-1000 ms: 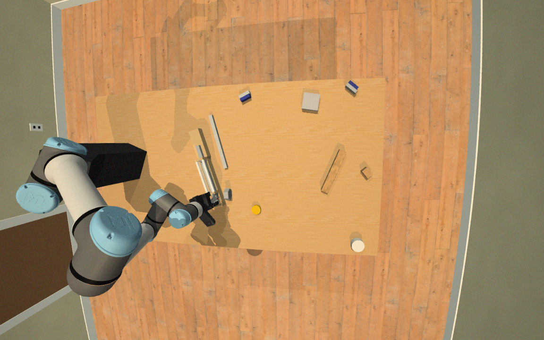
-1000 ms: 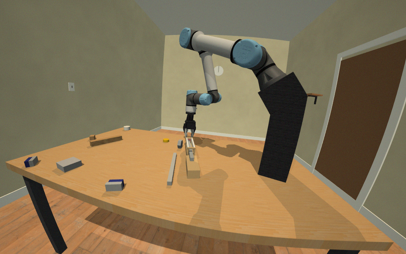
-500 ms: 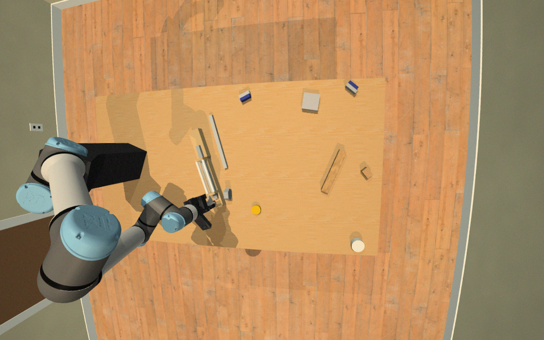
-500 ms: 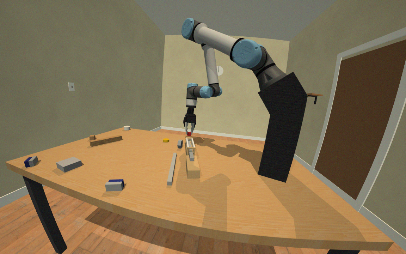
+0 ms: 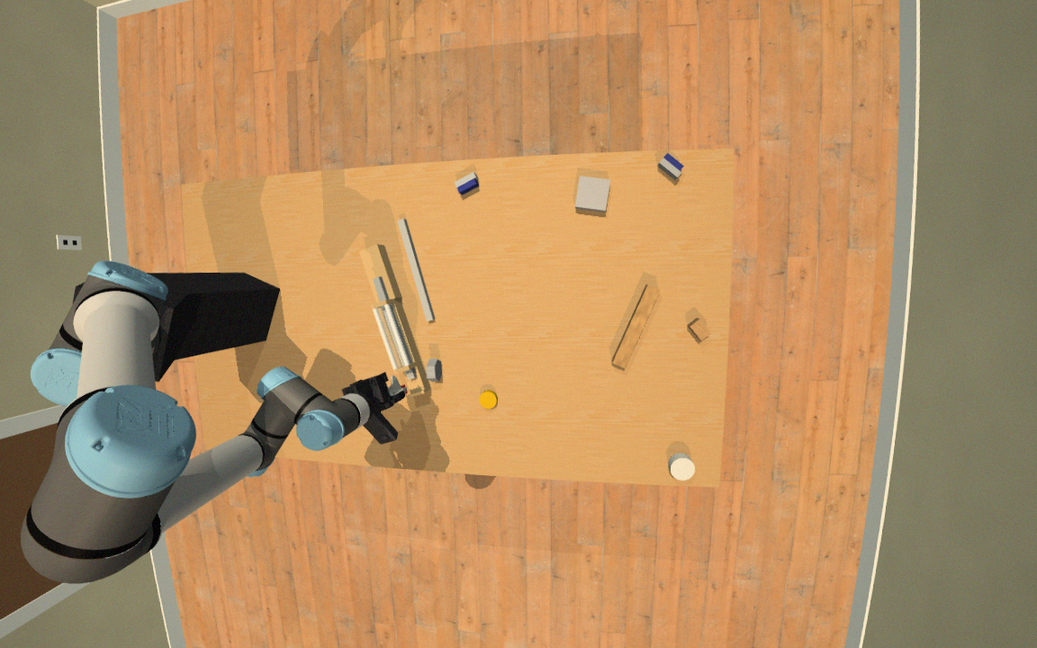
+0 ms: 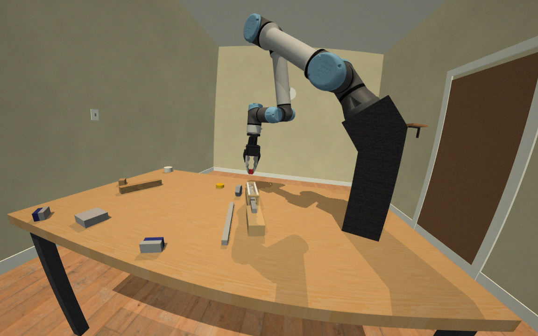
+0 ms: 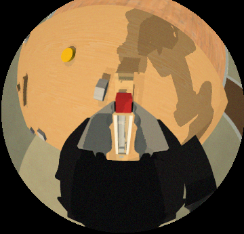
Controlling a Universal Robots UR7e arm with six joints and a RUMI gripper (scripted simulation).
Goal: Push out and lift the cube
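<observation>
A: Where's the cube at this moment?

B: Clamped between the two fingers of the hand. In the exterior view it hangs in the air beyond the far end of the channel, well above the roof. The wrist view shows its red face pinched at the fingertips, with the channel's pale rails directly underneath.

A: So the hand is closed on it, not just resting beside it?

B: Closed on it, yes. The fingers sit on opposite faces and the cube touches nothing else.

A: Then what could spoil it from here?

B: Mostly the grip. The cube sits right at the tips, so I judge there is little finger overlap; a jerk or a quick swing of the arm might let it slide out and drop onto the desk or back onto the channel. I can't tell how deep the fingers reach down its sides.

A: And height?

B: It looks high enough to me, but if the arm sags or comes down, the bottom of the cube could fall under the required clearance. Drifting back over the roof would also break the "beyond that end" condition.

A: Anything nearby to bump?

B: The small grey block and the yellow disc lie on the desk near that end, but both are far below the hand
</observation>
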